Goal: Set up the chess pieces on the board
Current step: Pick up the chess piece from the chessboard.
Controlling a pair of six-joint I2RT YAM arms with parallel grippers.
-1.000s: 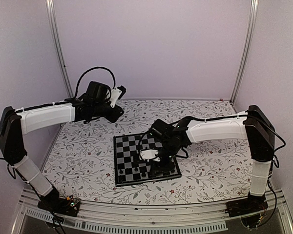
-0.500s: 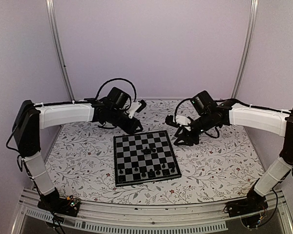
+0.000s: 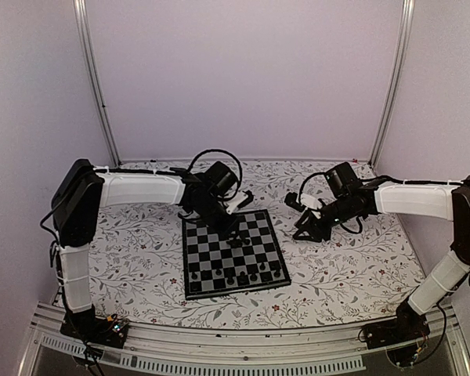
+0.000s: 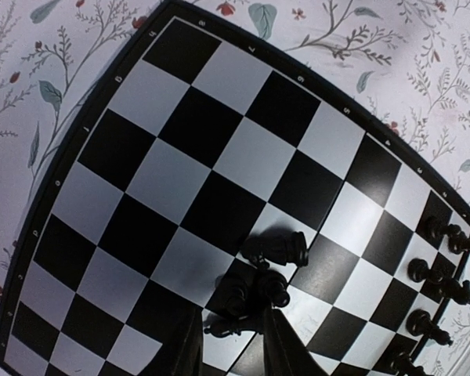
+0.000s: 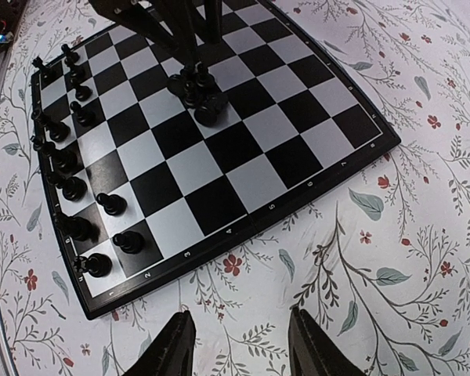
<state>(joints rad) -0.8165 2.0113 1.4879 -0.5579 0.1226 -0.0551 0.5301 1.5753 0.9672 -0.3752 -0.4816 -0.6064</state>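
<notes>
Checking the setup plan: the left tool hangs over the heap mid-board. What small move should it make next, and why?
Probably close the left tool on the fallen piece. Its jaws stand apart either side of that piece, which lies at the near edge of the heap in the middle of the board, so a straight lift should clear the others.

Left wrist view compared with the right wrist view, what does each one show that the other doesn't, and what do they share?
Only the left wrist view: the left tool seen from its own camera, its fingers either side of a piece at the edge of the central cluster. Only the right wrist view: the right tool, open and empty over the floral cover, and the full lines of standing pieces along one board edge. Both: the board, that cluster and part of those lines.
</notes>
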